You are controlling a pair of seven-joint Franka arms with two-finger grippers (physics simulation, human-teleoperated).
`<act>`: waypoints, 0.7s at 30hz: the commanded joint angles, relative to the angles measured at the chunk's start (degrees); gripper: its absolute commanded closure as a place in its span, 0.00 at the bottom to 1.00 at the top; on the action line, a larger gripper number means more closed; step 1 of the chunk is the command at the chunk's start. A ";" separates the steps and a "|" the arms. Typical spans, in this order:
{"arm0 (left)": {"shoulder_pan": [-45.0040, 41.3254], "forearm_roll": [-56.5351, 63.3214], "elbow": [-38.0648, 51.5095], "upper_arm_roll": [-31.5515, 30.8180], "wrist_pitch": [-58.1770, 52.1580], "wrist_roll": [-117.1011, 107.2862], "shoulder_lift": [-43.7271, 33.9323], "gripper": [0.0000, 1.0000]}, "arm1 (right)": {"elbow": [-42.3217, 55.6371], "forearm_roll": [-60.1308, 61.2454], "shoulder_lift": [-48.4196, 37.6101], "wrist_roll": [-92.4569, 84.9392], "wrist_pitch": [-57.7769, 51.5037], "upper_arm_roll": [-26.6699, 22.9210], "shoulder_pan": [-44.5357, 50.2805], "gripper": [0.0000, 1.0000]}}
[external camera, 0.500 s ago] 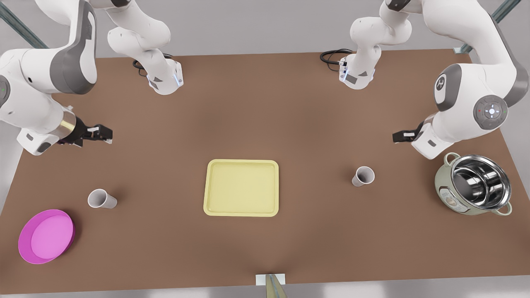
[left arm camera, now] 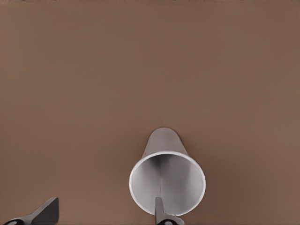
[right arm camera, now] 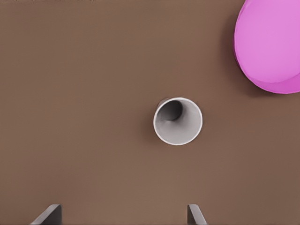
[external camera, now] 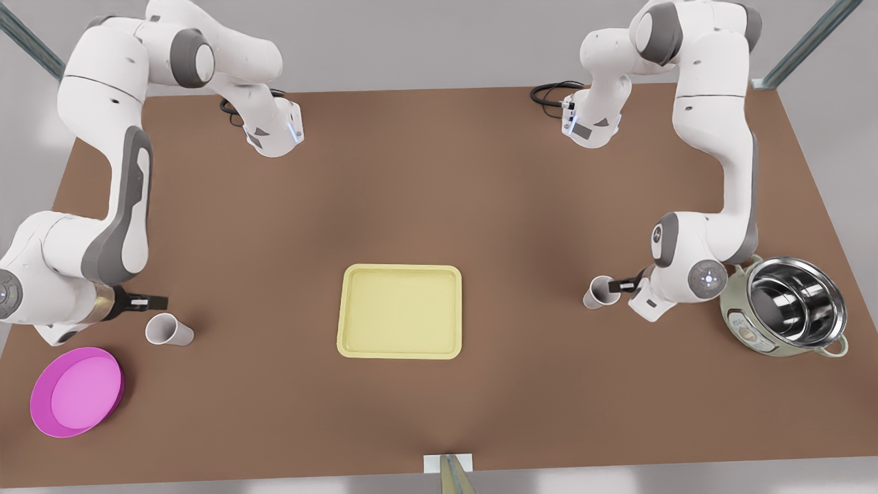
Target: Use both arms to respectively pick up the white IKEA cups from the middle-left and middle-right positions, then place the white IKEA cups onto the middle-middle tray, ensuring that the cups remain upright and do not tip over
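Front view: the tray [external camera: 400, 312] sits mid-desk [external camera: 439, 185] — one cup [external camera: 167, 330] at its 9 o'clock, near the magenta bowl [external camera: 75, 391], with the right gripper [external camera: 155, 302] just above; the other cup [external camera: 601, 292] at 3 o'clock, the left gripper [external camera: 623, 284] at its rim.

Left wrist view: fingers [left arm camera: 161, 214] spread, one over the rim.

Right wrist view: fingers [right arm camera: 194, 214] spread — cup upright ahead.

We see both white cups [external camera: 168, 330] [external camera: 601, 291] upright on either side of the yellow tray [external camera: 400, 311], a gripper [external camera: 156, 301] [external camera: 623, 283] at each.
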 commanded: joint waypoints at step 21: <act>-0.27 -7.26 -4.96 -0.18 11.01 -1.74 2.12 0.79 | -8.62 4.43 8.24 -19.43 28.02 -0.02 -7.23 0.00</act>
